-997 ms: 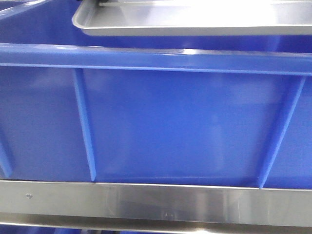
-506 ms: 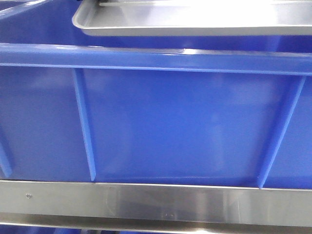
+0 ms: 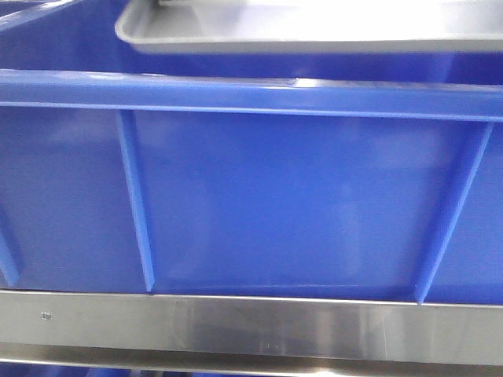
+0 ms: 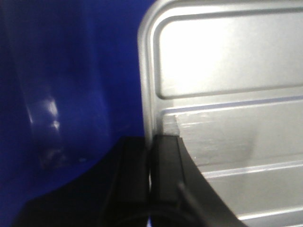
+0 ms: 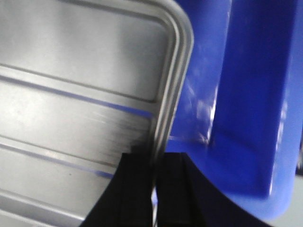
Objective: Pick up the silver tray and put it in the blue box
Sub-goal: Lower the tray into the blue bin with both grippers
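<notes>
Bright overhead light; silver tray (image 3: 314, 31) washed out by glare. Blue box (image 4: 71, 94) dim beside left gripper (image 4: 150, 142). Right wrist view blurred; right gripper (image 5: 155, 163) near black.

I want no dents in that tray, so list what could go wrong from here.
1. The left hand and right hand each pinch only the thin rim of the silver tray; it could slip or tilt.
2. In the right wrist view the tray's corner sits close to the blue box wall and might catch on it while descending.

A brushed steel counter edge (image 3: 251, 326) runs across the bottom, catching soft glare
</notes>
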